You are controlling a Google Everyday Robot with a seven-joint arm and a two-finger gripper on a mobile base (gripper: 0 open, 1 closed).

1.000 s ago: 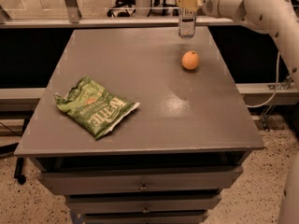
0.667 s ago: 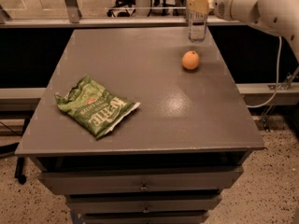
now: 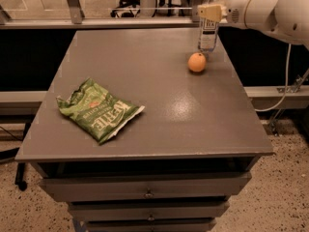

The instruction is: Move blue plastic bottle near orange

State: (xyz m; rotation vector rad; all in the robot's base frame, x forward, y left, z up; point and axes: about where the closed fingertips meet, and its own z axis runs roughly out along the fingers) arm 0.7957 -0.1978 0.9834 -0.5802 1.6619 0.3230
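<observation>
There's the gripper (image 3: 210, 12) clamped on the clear bluish plastic bottle (image 3: 208, 35), upright just behind the small round orange (image 3: 197, 62) on the grey bench (image 3: 159, 115).

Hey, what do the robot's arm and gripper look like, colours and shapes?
The arm is built of thick, rounded, glossy white shells. The gripper, at the grey table's far right edge around the clear bluish plastic bottle, has flat, pale cream fingers. A thin pale cable hangs beneath the arm. No markings show.
</observation>
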